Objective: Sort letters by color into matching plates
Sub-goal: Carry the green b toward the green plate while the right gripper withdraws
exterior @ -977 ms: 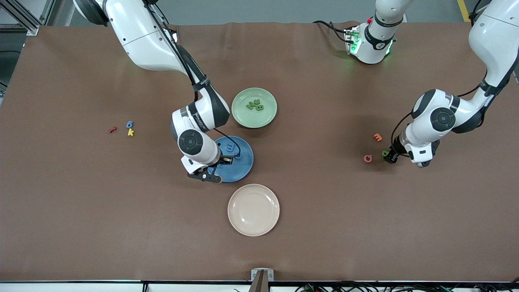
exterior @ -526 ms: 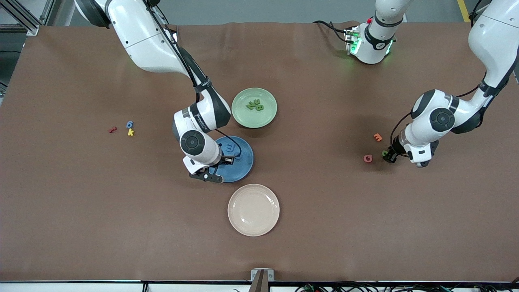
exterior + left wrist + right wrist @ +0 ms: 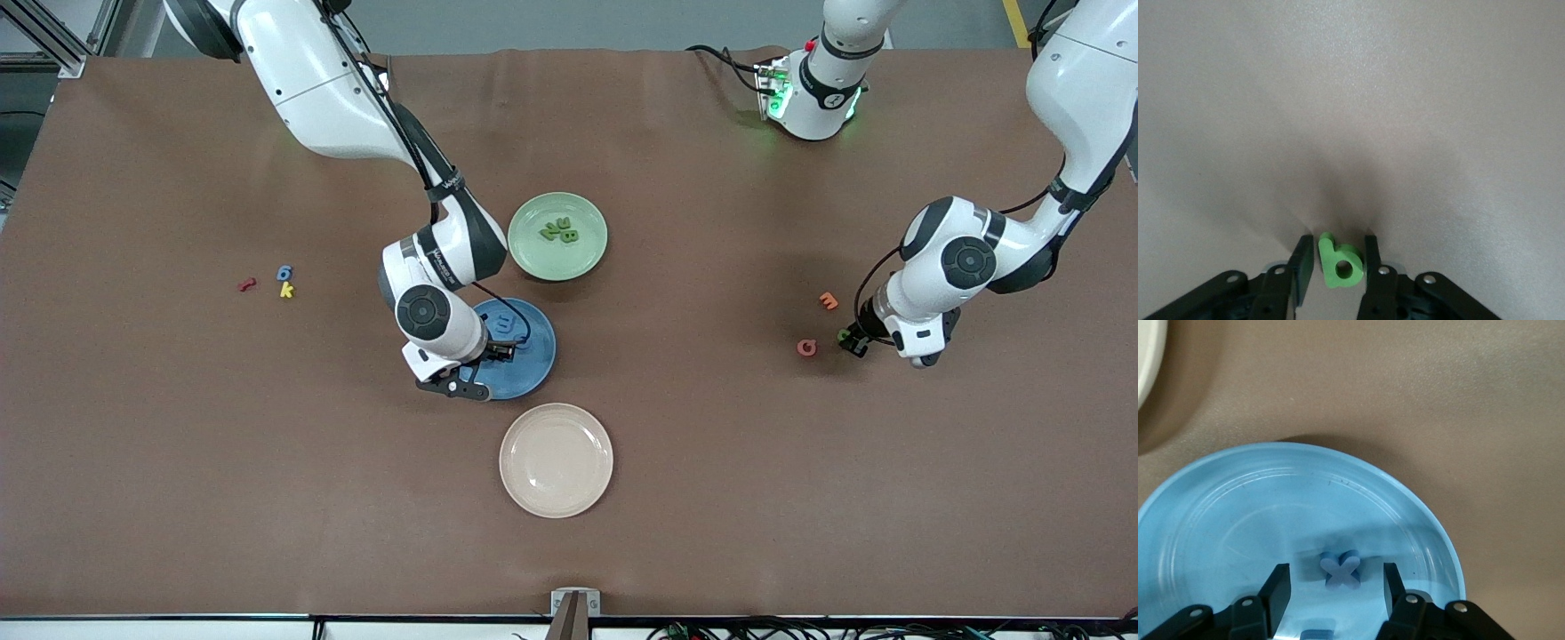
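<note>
1. Brown desk [image 3: 178, 444] layout matches the earlier frames: no plate or loose letter has shifted; both arms have moved only slightly.
2. Right gripper [image 3: 1331, 583] hovers over the blue plate [image 3: 533, 356], fingers [image 3: 1277, 587] apart; a blue X letter [image 3: 1341, 568] lies on the plate between them, touching neither.
3. Left gripper [image 3: 1337, 260] is down at the desk, fingers [image 3: 1301, 257] apart, with a green letter [image 3: 1338, 261] between them, beside an orange letter [image 3: 806, 348].
4. Green plate [image 3: 587, 253] holds green letters [image 3: 560, 231].

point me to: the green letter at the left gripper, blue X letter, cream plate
green letter [image 3: 1339, 264], left wrist view, its body.
blue X letter [image 3: 1341, 569], right wrist view, centre of the X.
cream plate [image 3: 556, 460], front view, its bare middle.
</note>
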### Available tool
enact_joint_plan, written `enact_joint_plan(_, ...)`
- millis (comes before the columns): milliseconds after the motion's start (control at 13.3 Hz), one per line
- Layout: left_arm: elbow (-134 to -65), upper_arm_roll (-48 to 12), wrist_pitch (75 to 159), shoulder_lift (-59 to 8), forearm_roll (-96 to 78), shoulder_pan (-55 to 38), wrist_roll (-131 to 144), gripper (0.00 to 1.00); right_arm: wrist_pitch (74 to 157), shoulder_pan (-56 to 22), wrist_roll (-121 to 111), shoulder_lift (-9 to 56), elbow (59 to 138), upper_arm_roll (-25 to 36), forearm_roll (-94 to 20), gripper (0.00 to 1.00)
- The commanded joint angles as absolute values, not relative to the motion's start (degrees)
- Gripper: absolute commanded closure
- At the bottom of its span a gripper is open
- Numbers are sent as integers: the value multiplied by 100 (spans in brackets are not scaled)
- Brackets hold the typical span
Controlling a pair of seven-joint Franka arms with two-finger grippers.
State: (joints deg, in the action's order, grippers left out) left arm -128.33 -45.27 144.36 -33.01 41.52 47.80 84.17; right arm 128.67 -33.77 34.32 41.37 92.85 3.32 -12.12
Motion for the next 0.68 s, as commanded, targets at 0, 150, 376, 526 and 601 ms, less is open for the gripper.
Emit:
enact_joint_plan(0, -12823, -4526, 14493, -3305, 4324, 4772, 8517, 90, 12001, -3323, 3349, 3703, 9167, 343, -1310, 31)
enact_joint_plan(150, -12736, -4552, 14450, -3226, 4324, 4755, 8482, 96, 11105, -3157, 3340, 3167, 9167, 387, -1301, 27)
enact_joint_plan(376, -12683, -4824, 14222, -2989, 4324, 4755, 8455, 98, 10067, -2717, 3165, 2586, 9167, 396, -1257, 16)
enact_joint_plan(526, -12569, -5201, 13818, -2936, 4324, 4755, 8516, 99, 9643, -2305, 2841, 2304, 9237, 404, -1257, 12)
enact_joint_plan(601, -12525, -5377, 13651, -2944, 4324, 4755, 8525, 99, 9485, -2146, 2647, 2224, 9272, 404, -1222, 11)
